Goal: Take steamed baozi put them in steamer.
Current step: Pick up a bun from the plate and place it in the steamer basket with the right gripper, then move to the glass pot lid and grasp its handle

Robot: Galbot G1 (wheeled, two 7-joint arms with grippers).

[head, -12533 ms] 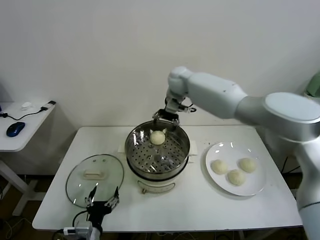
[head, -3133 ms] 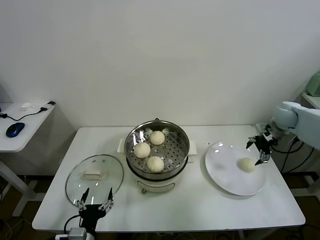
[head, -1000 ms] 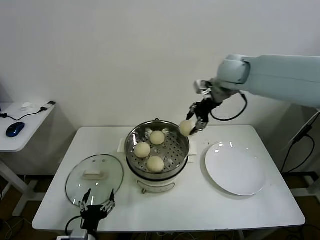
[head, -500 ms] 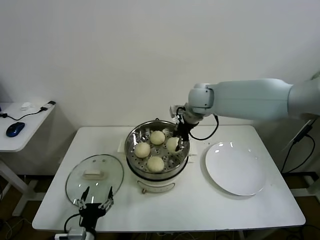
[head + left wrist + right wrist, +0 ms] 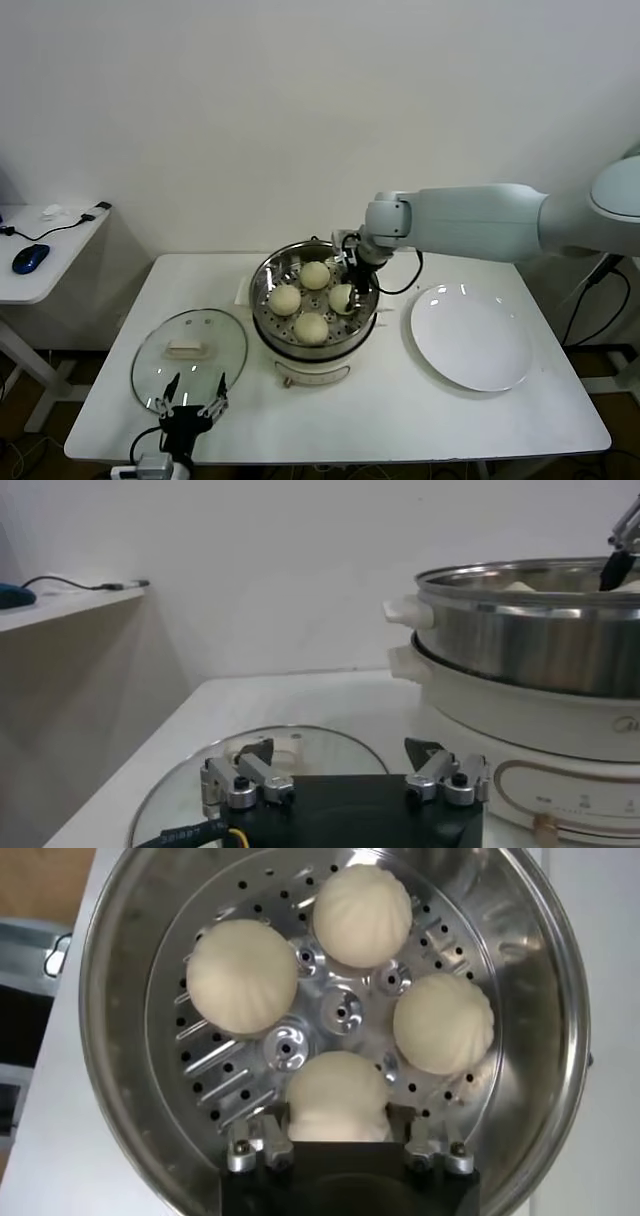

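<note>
Right gripper (image 5: pixel 345 290) had come down from rim height into steamer (image 5: pixel 265 300), fingers clamped on fourth baozi (image 5: pixel 336 1096), now resting on perforated floor. Plate (image 5: pixel 470 360) emptied, so only release remained. Steel wall close beside fingers; straight lift looked clearest exit. Left gripper (image 5: pixel 340 780) spread wide, parked over glass lid (image 5: pixel 190 345).

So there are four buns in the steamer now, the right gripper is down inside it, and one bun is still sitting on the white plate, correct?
Not quite. The white plate is bare in the head view. All four buns sit in the steamer, and the right gripper is down inside it.
</note>
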